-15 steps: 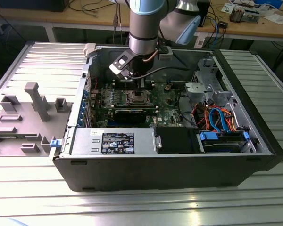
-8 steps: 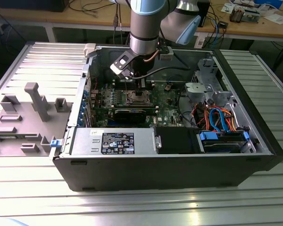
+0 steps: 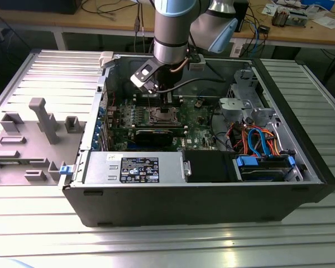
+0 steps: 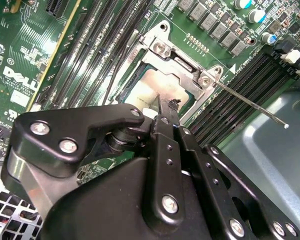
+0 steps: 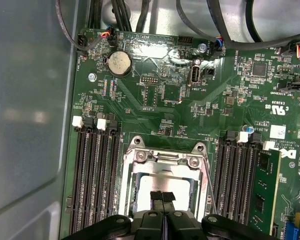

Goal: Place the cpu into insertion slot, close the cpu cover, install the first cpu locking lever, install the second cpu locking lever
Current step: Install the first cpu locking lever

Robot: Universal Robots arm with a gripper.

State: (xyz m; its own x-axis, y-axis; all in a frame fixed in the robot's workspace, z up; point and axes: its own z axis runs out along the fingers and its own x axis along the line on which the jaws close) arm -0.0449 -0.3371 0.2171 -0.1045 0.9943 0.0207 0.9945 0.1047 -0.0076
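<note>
Inside the silvery cpu cover (image 5: 164, 162), the dull grey cpu (image 5: 145, 186) lies flat under the tool (image 5: 162, 196), whose tips meet.

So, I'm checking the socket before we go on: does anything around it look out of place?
Yes: a thin locking lever sticks out slantwise from a corner of the cpu cover over the black memory slots, instead of lying along it. The cpu lies flat under the cover; no damage shows.
</note>
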